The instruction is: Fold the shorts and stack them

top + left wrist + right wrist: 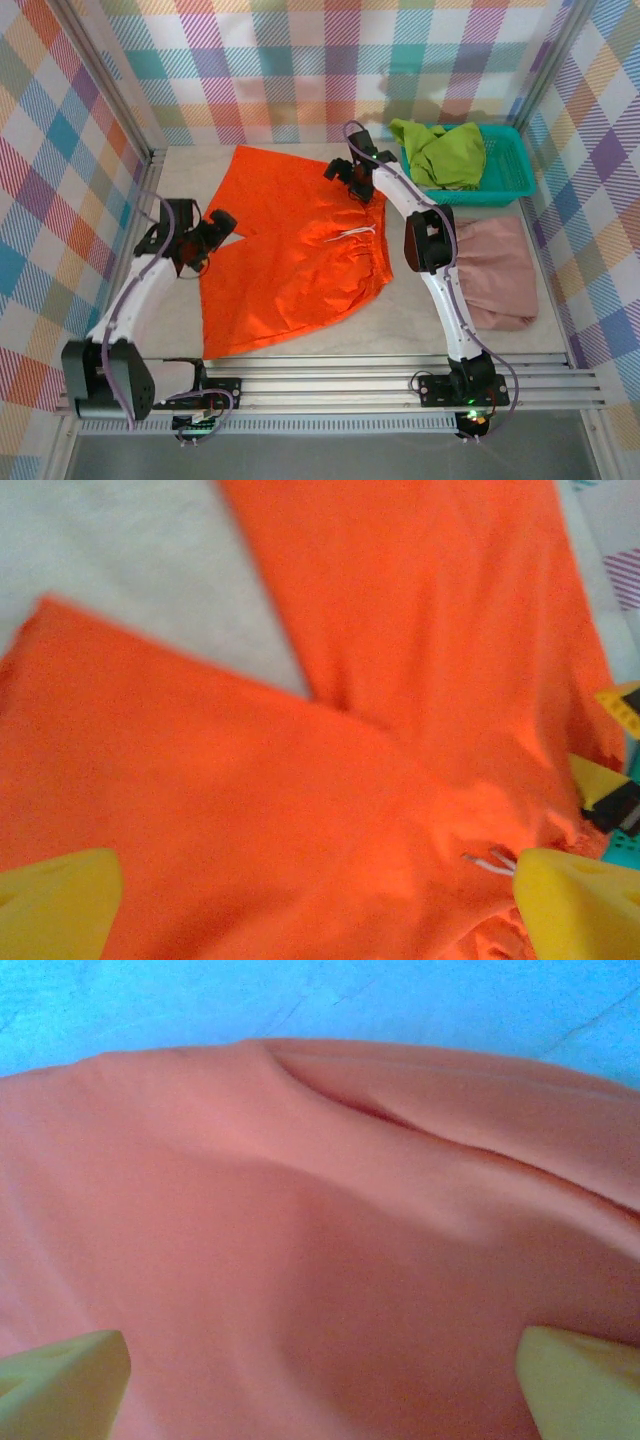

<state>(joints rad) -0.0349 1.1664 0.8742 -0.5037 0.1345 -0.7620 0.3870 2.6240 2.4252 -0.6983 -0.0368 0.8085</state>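
Orange shorts: lying spread flat and unfolded on the counter, well to the left of the teal basket, both legs fanning away from it.
Pink shorts: resting on the counter just on the near side of the basket, looking folded flat into a neat rectangle.
Green shorts: sitting crumpled inside the basket, spilling over its left rim.
Left pincer: hovering far left of the basket, released, jaws gaping over orange fabric and gripping nothing.
Right pincer: hanging just left of the basket, released too, low over the orange cloth.
Progress: seemingly early, with no stack forming yet.
Remaining: the orange pair is waiting for its fold, the green pair needs lifting out, and all three need stacking.
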